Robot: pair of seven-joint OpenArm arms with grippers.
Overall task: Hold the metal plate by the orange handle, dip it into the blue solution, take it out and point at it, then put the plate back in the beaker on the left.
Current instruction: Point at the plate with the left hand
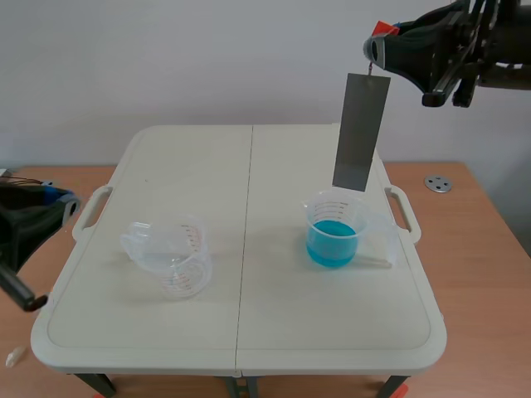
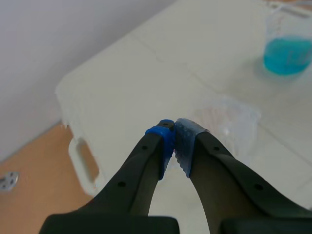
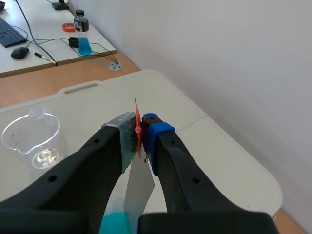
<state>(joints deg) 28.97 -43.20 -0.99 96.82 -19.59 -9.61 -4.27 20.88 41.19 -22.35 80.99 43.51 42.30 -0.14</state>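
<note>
Here the right end effector [image 1: 383, 43] is raised high over the far right part of the bench [image 1: 249, 166], clenched on the orange handle [image 1: 382, 28] of the metal plate [image 1: 361, 133]. In the right wrist view the thin orange tab is pinched between the two pads, one grey-green and one blue. The plate hangs down from the handle, grey and flat, leaning a little so that its lower end is nearer the middle of the bench than its top. That lower edge is level with the back rim of the beaker with the blue solution [image 1: 334, 228], above the liquid. Whether it is inside the rim I cannot tell. This beaker stands upright on the right half of the bench and is filled to under half its height.

The empty clear beaker [image 1: 170, 257] stands upright on the left half, well apart from the blue one, with red measuring marks on its wall.

The left end effector [image 1: 70, 203] is low at the bench's left edge, near the moulded side grip. Its blue pads are pressed together with nothing between them. In the left wrist view the empty beaker is just ahead of its tips.

A small silver disc [image 1: 437, 183] lies on the wooden surface [image 1: 481, 224] to the right of the bench.
</note>
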